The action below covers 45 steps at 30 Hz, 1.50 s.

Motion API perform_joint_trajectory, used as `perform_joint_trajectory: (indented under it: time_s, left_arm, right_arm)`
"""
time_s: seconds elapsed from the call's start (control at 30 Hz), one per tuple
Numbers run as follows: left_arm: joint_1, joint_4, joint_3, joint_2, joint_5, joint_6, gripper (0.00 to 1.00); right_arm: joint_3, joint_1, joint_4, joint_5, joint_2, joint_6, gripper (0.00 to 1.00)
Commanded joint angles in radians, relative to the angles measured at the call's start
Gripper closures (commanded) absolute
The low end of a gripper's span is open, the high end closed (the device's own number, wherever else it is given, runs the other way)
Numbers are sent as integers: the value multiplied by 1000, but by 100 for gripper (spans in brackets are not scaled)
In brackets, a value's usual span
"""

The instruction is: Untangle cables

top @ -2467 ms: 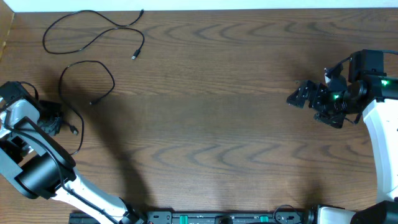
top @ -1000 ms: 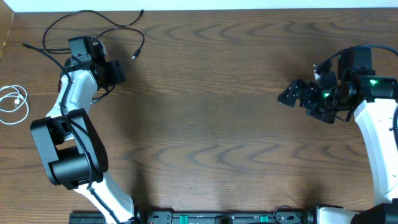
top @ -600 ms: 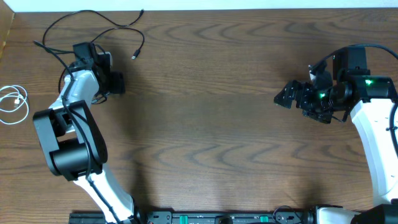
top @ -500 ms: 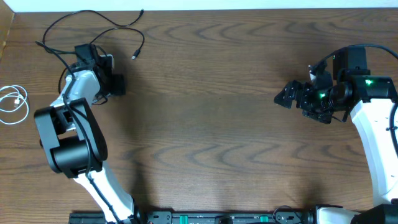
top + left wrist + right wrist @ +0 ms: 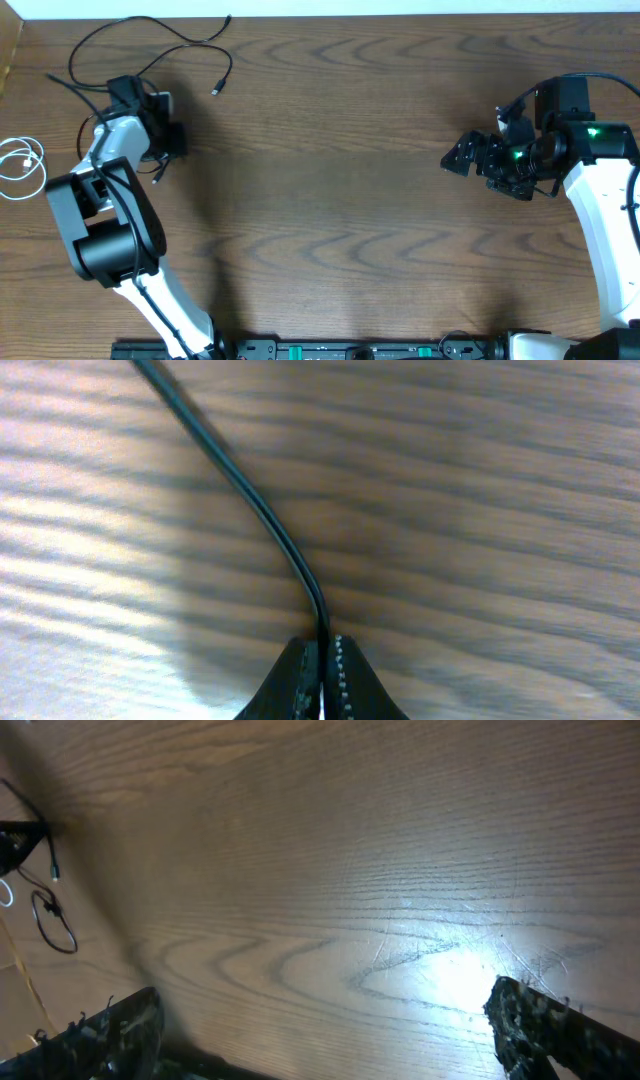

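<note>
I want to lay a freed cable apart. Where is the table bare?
The middle of the table, between the left gripper and the right gripper, is bare. Crowded: the far-left corner, with black cables, and the white cable at the left edge.

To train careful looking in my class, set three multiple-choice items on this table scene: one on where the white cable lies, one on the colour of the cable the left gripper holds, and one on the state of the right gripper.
1. Where does the white cable lie?
A) at the left edge of the table
B) mid-table
C) at the far right edge

2. What colour is the cable held by the left gripper?
A) white
B) black
C) red

3. The right gripper is:
A) shut on a cable
B) open and empty
C) shut on nothing

Key:
1 A, the overhead view shows it coiled at the left edge.
2 B, the left wrist view shows the jaws shut on a black cable.
3 B, its jaws stand wide apart with nothing between them.
</note>
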Motion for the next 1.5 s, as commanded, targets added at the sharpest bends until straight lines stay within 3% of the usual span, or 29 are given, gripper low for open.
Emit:
perform_joint_trajectory:
  time_s: [0.0, 0.4, 0.47, 0.57, 0.6, 0.63, 0.7, 0.8, 0.93, 1.03, 1.07, 1.17, 1.27, 1.47]
  left_arm:
    - [47, 1, -15, 37, -21, -59, 92]
    - [66, 45, 13, 32, -22, -200, 90]
    - [66, 45, 17, 26, -22, -201, 64]
    - [66, 47, 17, -1, -22, -209, 61]
    - [66, 50, 17, -13, -22, -216, 53]
    - [66, 57, 17, -37, -21, -220, 34]
    - [65, 60, 17, -69, -21, -231, 22]
    - [65, 55, 17, -156, -21, -345, 14]
    - [65, 24, 17, -301, 93, -558, 7]
    - [64, -14, 17, -435, 362, -665, 6]
    - [61, -26, 17, -484, 480, -668, 6]
    - [34, -54, 17, -561, 617, -667, 6]
    - [-13, -155, 17, -629, 630, -653, 6]
    - [-131, -422, 17, -793, 563, -467, 6]
  right_arm:
    - [0, 6, -3, -6, 0, 4, 1]
    - [0, 6, -3, -6, 0, 4, 1]
    - [0, 6, -3, -6, 0, 3, 1]
    - [0, 6, -3, -6, 0, 4, 1]
    - [0, 6, -3, -6, 0, 4, 1]
    - [0, 6, -3, -6, 0, 3, 1]
    - [0, 6, -3, -6, 0, 3, 1]
    - [0, 6, -1, -6, 0, 3, 1]
    - [0, 7, 1, -6, 0, 3, 1]
    - [0, 17, 0, -6, 0, 3, 1]
    - [0, 21, 0, -6, 0, 3, 1]
    - [0, 32, -8, -6, 0, 2, 1]
    - [0, 40, -14, 2, 0, -5, 1]
    - [0, 50, -83, 54, -26, -5, 9]
